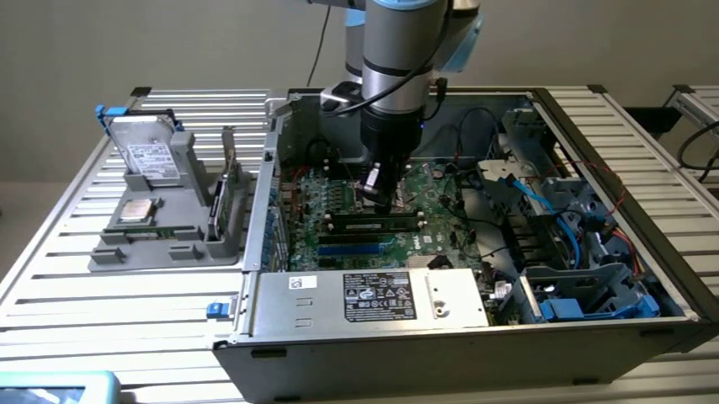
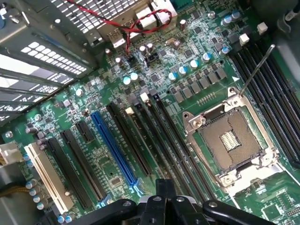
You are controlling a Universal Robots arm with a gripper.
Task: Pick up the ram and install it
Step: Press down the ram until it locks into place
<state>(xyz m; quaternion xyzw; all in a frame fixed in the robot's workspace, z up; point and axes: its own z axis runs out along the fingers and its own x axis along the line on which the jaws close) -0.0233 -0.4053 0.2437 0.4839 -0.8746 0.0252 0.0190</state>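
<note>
Open PC case (image 1: 450, 358) on slatted metal table (image 1: 113, 311), arm reaching down into it from above. Gripper (image 1: 385, 204) is low over the green motherboard (image 1: 337, 198), fingers pinched together, nothing seen clamped between them. The ram (image 1: 376, 225) lies along a black slot on the board, directly under the gripper tip, level and looking seated; can't tell if the tip touches it. A blue slot runs parallel near it, past a black one, on the side nearer the power supply (image 1: 376, 296).

In the wrist view the gripper (image 2: 164, 197) shows dark and closed over the row of long black slots (image 2: 173, 140), motherboard (image 2: 61, 117) beneath. Open silver processor socket (image 2: 229, 140) just beside those slots, its lever (image 2: 255, 70) raised. Blue slot (image 2: 115, 150) on the other side, then more black slots and a white one. Red and black wires (image 2: 140, 23) near the case wall.

Outside the case, on the exterior view's left, grey holder (image 1: 168, 252) with a hard drive (image 1: 148, 156), small silver processor chip (image 1: 137, 210) and an upright expansion card (image 1: 228, 198)
</note>
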